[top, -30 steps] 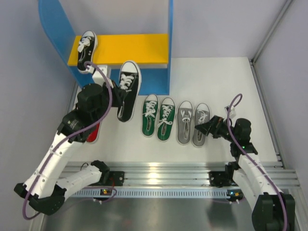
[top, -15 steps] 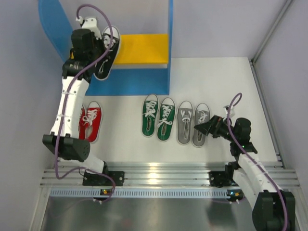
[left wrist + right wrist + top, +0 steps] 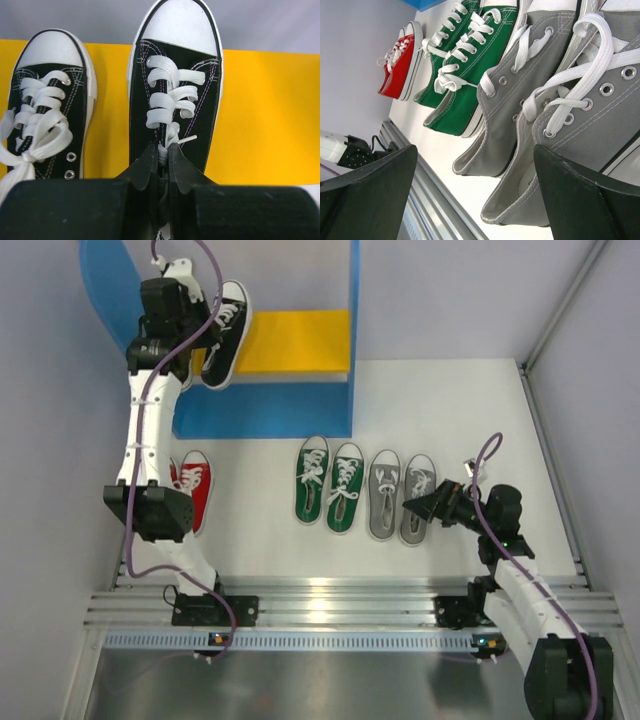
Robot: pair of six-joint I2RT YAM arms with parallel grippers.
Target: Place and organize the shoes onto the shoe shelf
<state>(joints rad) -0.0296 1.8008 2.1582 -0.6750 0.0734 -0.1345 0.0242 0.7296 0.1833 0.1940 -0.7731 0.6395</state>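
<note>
Over yellow board (image 3: 270,110), black shoe (image 3: 175,100) in left jaws, perhaps overhanging

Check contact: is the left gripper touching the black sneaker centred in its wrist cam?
Touching. The left wrist view shows the left gripper pinched shut on the black sneaker at its tongue, with the white laces caught between the fingers.

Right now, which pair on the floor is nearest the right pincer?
The grey pair, at the row's right end, right by the open right pincer. The green pair and red pair lie farther left.
</note>
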